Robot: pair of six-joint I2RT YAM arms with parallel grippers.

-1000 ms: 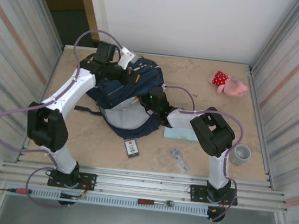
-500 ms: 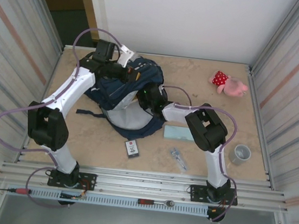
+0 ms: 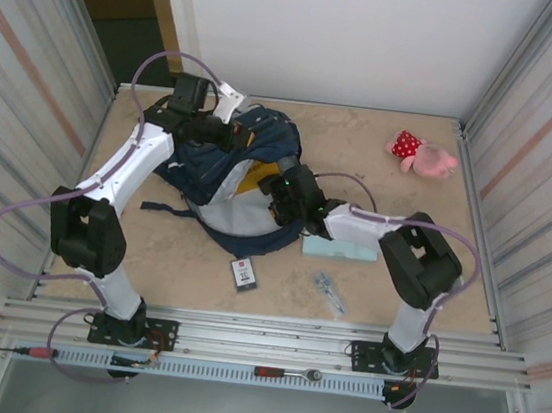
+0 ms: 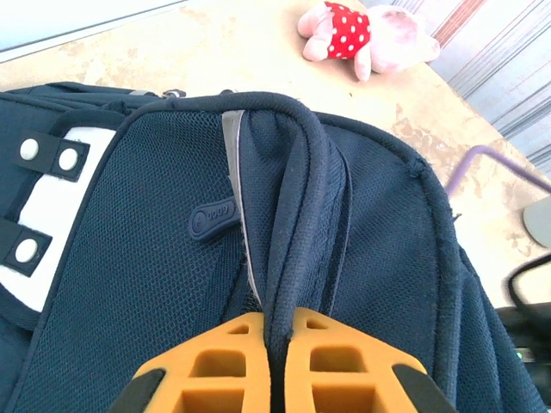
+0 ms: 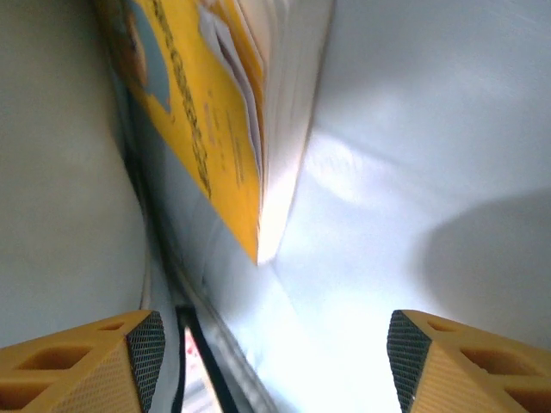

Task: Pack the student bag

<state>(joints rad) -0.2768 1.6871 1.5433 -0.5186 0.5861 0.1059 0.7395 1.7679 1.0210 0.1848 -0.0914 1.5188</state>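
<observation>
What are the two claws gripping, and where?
Left gripper pinches the navy blue fabric backpack by its piped edge; right gripper, open inside it, holds nothing.

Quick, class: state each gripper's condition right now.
Left gripper: shut on a fold of the student bag.
Right gripper: open, beside a yellow book.

The table (image 3: 361,167) has a pale, sandy top. The student bag (image 3: 211,163) lies on it, and the right gripper (image 3: 275,198) is poked inside the bag. A flat light green pad (image 3: 326,249) lies just to the right of that gripper, beside the bag. A small dark card (image 3: 243,273) with a red spot and a shiny metal tool (image 3: 328,292) lie closer to the arm bases than the gripper. A pink plush toy (image 3: 423,155) lies well apart on the gripper's right side, toward the far edge.
</observation>
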